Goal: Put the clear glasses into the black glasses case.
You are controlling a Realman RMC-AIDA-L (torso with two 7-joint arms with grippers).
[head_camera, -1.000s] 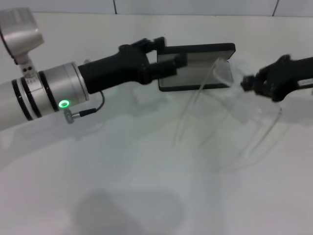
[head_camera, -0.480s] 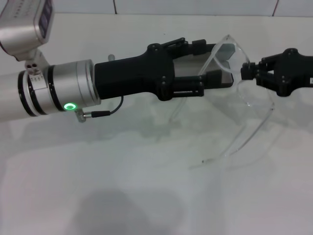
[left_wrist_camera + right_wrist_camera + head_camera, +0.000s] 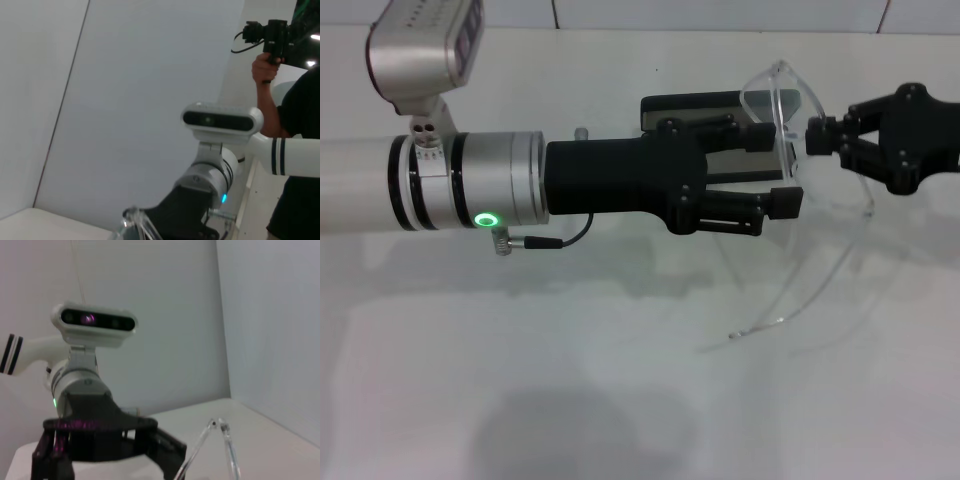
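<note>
The clear glasses (image 3: 788, 100) hang in the air above the table's far right, lens up and thin temple arms trailing down toward the table. My right gripper (image 3: 812, 137) is shut on the lens's right edge. From the left, my left gripper (image 3: 778, 170) reaches in with its fingers open, one on each side of the lens's lower left edge. The black glasses case (image 3: 700, 103) lies open behind and under the left gripper, mostly covered by it. In the right wrist view the temple arms (image 3: 227, 450) show beside the left arm. A corner of the glasses (image 3: 131, 220) shows in the left wrist view.
The white table (image 3: 570, 380) stretches toward me with only shadows on it. My left forearm (image 3: 470, 180) spans the left half of the scene. A person with a camera (image 3: 270, 40) stands beyond the table.
My left gripper has advanced right, across the case, to the glasses. The right gripper has raised the glasses off the table, so the lens is higher and the temples hang down.
</note>
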